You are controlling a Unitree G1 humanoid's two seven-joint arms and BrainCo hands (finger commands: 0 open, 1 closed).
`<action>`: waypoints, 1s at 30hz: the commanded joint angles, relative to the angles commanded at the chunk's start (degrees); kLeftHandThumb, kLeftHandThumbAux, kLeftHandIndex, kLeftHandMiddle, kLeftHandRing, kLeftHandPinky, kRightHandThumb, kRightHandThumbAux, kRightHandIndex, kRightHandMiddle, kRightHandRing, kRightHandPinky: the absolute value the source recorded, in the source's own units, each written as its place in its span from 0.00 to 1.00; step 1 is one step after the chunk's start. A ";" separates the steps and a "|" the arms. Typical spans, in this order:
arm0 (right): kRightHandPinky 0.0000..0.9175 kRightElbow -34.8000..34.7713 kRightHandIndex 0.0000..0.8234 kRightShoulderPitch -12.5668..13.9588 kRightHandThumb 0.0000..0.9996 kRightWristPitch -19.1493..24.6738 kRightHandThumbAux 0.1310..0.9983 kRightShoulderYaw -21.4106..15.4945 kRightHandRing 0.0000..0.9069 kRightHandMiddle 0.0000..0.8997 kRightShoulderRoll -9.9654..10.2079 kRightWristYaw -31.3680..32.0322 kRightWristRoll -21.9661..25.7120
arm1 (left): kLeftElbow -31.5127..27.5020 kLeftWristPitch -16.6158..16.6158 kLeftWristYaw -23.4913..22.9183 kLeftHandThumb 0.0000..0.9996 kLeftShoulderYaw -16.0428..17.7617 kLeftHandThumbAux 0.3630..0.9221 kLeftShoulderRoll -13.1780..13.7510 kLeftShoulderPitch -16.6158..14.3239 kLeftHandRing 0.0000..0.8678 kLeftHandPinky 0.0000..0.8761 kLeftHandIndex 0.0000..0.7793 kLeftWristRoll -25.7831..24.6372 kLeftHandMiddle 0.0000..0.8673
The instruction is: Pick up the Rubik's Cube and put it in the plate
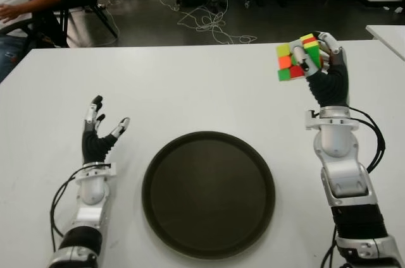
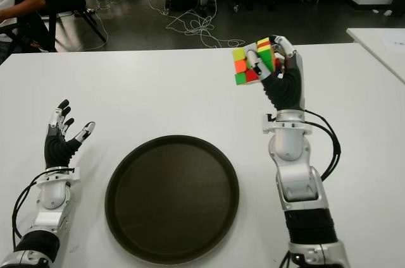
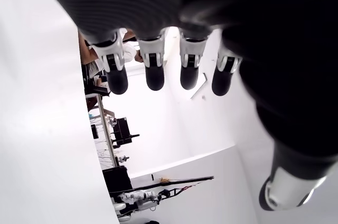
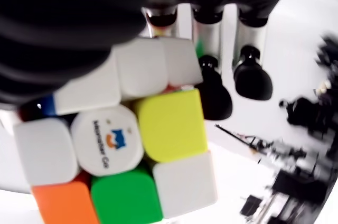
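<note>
Plate [image 1: 209,195] nearest, dark, round, bare, sat between both forearms on white table [image 1: 190,85]. Right hand [image 1: 324,59] raised clear of the table, fingers clamped on Rubik's Cube [image 1: 297,58]; cube up off the surface, mostly to the hand's inner side, tilted. Wrist view confirmed cube [image 4: 121,150] against the palm with two fingertips [image 4: 214,94] showing beside it. Plate lay below and inward of that hand, nearer the robot. Left hand [image 1: 98,132] off to the plate's left, fingers spread, holding nothing. Judged carry step: best to swing inward over plate centre, keep grip firm, lower close to the plate floor before releasing. Dropping from height risked a bounce over the low rim.
</note>
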 joint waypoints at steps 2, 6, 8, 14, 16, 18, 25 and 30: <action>0.88 -0.87 0.53 0.14 0.70 0.40 0.68 -0.59 0.89 0.89 0.43 1.40 2.11 | 0.23 0.16 -0.07 0.30 0.05 0.56 0.06 -0.10 0.02 0.03 0.00 -0.10 0.03; 0.88 -2.92 0.53 0.68 0.70 0.62 0.68 -0.81 0.89 0.90 2.17 3.93 6.51 | 0.54 0.47 -0.05 0.29 0.06 0.56 0.14 -0.20 0.02 0.02 0.00 -0.08 0.03; 0.89 -4.23 0.53 1.36 0.70 0.92 0.68 -0.22 0.90 0.90 3.42 4.50 7.67 | 0.77 0.59 -0.05 0.29 0.09 0.57 0.19 -0.31 0.02 0.02 0.00 -0.09 0.03; 0.89 -6.21 0.53 2.49 0.70 1.95 0.68 0.23 0.90 0.90 5.52 6.32 10.51 | 1.19 0.53 -0.12 0.29 0.19 0.56 0.19 -0.53 0.02 0.02 0.00 -0.23 0.03; 0.89 -6.60 0.53 2.71 0.70 2.20 0.68 0.60 0.90 0.90 5.87 6.82 10.60 | 1.18 0.43 -0.07 0.30 0.18 0.56 0.14 -0.53 0.01 0.02 0.00 -0.21 0.03; 0.88 -6.40 0.53 2.84 0.70 2.08 0.68 1.84 0.89 0.90 6.57 6.77 9.39 | 1.16 0.26 0.02 0.31 0.12 0.57 0.18 -0.48 0.02 0.03 0.00 -0.08 0.04; 0.87 -4.97 0.53 3.12 0.70 0.61 0.68 5.29 0.89 0.89 7.29 6.29 4.69 | 1.07 0.10 0.39 0.30 -0.03 0.57 0.21 -0.41 0.03 0.03 0.01 0.25 0.05; 0.88 -3.25 0.53 4.21 0.70 -2.21 0.68 8.96 0.90 0.90 7.99 5.14 -0.46 | 1.05 -0.13 0.53 0.28 -0.08 0.58 0.11 -0.37 0.02 0.02 0.00 0.26 0.04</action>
